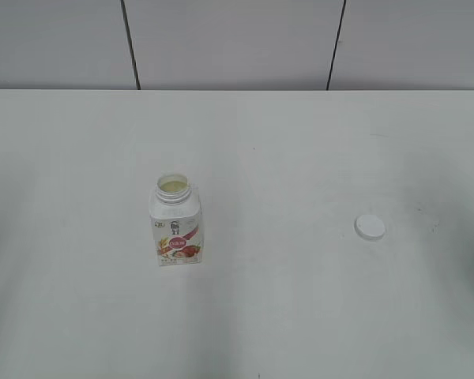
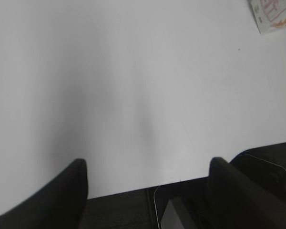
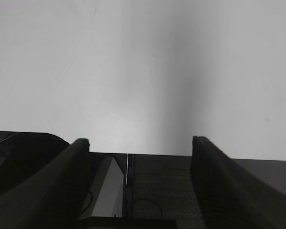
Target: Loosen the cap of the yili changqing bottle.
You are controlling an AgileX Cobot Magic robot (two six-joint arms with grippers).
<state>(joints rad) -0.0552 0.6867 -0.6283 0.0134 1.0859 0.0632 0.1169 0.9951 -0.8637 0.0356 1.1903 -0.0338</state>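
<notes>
The yili changqing bottle [image 1: 176, 222] stands upright on the white table, left of the middle, with its neck open and no cap on it. Its lower corner shows at the top right of the left wrist view [image 2: 272, 14]. The white cap [image 1: 370, 227] lies flat on the table, far to the right of the bottle. Neither gripper shows in the exterior view. My left gripper [image 2: 147, 167] is open and empty above the table's near edge. My right gripper [image 3: 140, 143] is open and empty, also over the near edge.
The white table [image 1: 284, 150] runs back to a grey panelled wall [image 1: 237, 39]. Dark robot base parts lie below the table's near edge in the left wrist view [image 2: 190, 210] and the right wrist view [image 3: 133, 191].
</notes>
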